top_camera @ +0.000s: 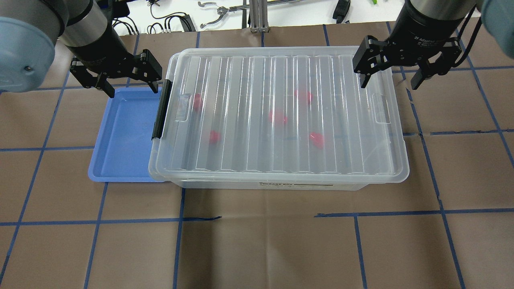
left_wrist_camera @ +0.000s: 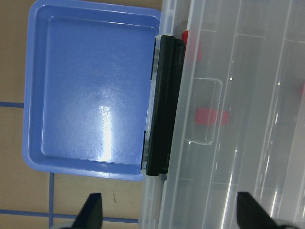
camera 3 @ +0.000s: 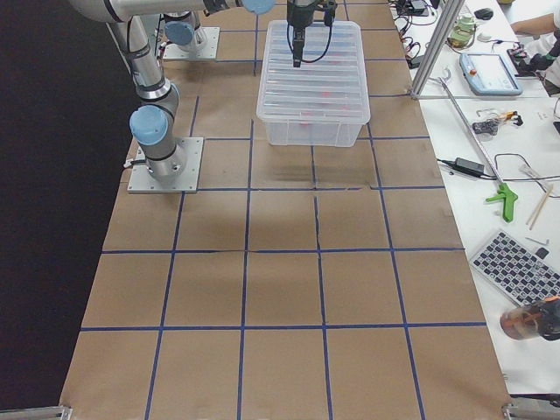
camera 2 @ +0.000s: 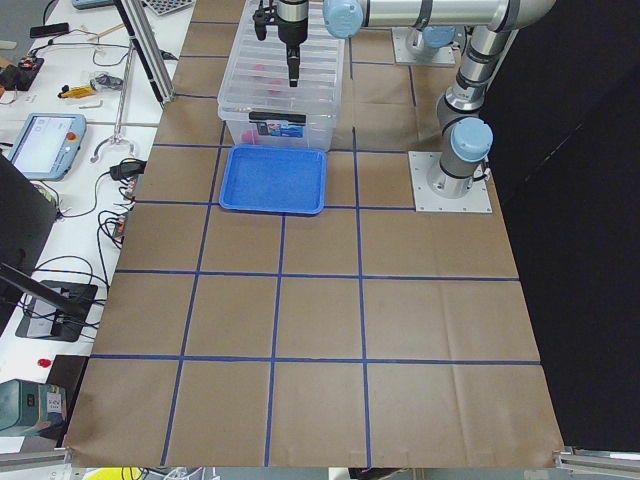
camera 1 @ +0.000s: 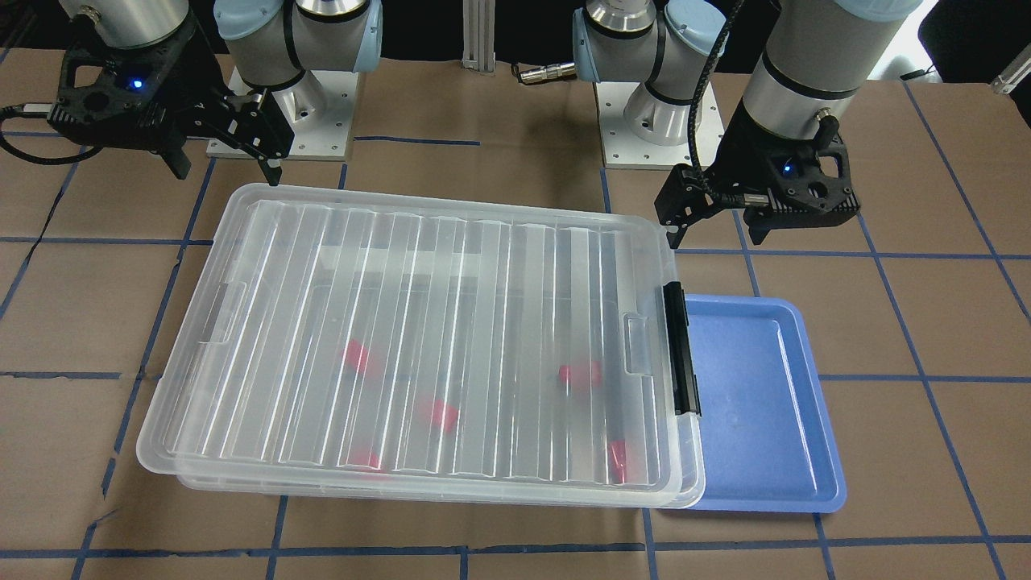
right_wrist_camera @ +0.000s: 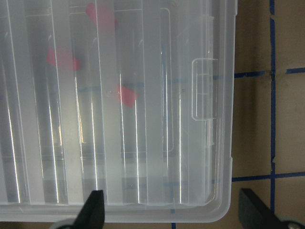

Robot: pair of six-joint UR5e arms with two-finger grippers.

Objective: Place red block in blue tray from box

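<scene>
The box is a clear bin with its ribbed lid shut and its black latch bar on the short side that faces the blue tray. Several red blocks lie inside, blurred through the lid. The tray is empty and its edge is tucked under the box's rim. My left gripper is open and empty, above the tray's far edge beside the latch. My right gripper is open and empty, above the box's other short end.
The brown table cover has a grid of blue tape. The two arm bases stand behind the box. Benches with tools and cables run along the table's side opposite the arm bases.
</scene>
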